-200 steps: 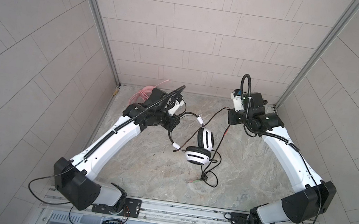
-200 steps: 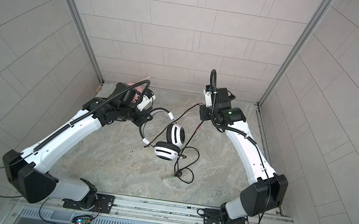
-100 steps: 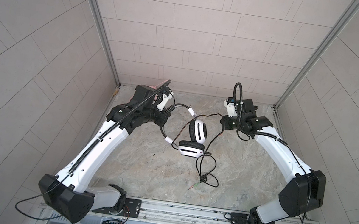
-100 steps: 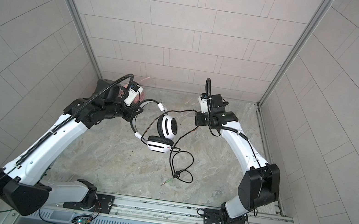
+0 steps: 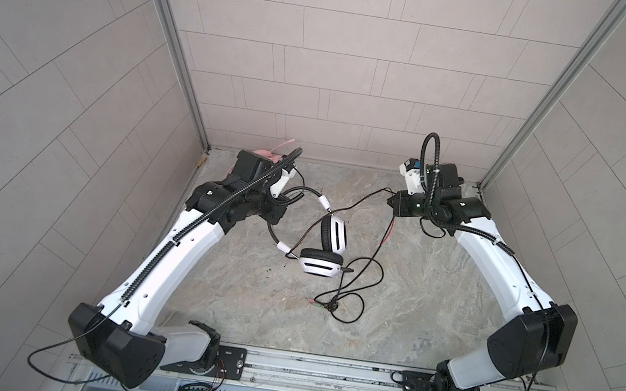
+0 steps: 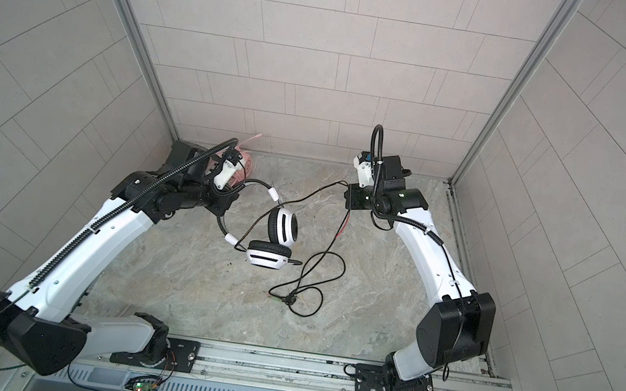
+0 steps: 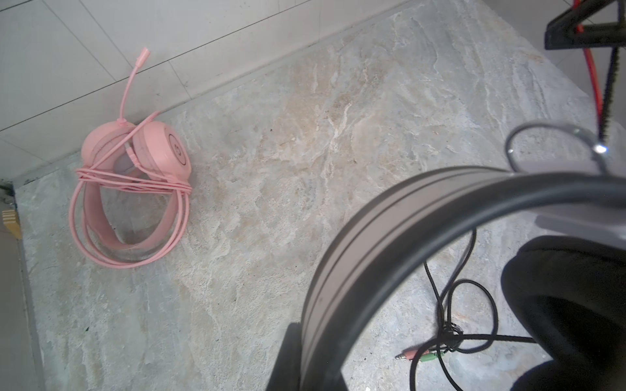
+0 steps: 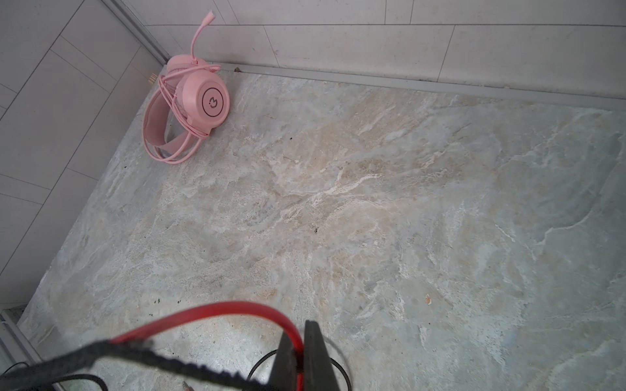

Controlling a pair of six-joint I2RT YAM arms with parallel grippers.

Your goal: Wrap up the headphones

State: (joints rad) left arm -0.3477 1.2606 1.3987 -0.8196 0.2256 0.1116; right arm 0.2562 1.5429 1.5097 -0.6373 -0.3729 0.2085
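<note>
**Top views.** In both top views the left hand (image 5: 277,209) is clamped on the band of the white headset (image 5: 321,264). Its 2 cups hang out from that hand toward the right hand (image 5: 391,200), so the long axis runs from the grip slantwise into the gap between the 2 hands. 1 cup stands on edge and the other lies flat below it; whether that one touches the worktop (image 5: 413,304) I cannot tell. The right hand is closed on the black cable (image 6: 289,298) partway along. 1 stretch runs nearly straight back to the band, and the rest drops below that hand into a loose tangle. The pink headset (image 6: 245,161) sits behind the left hand, in the corner.

**Left wrist.** The band (image 7: 355,257) arcs close across this hand. The tangle and 2 plugs (image 7: 418,355) lie beneath it. The pink headset is well apart, with its cable already wound round it, its band toward the open worktop and its mic boom pointing up the wall.

**Right wrist.** The fingers (image 8: 316,359) are pinched together on a red strand (image 8: 237,309), and the black cable crosses just in front. What the red strand belongs to I cannot tell.

**Step.** The pink one looks done. The white one seems to be at the start of winding, with no turn on it yet. Next, the right hand likely has to carry the cable round the band or cups while the left holds steady and slack feeds in without the tangle snagging.
</note>
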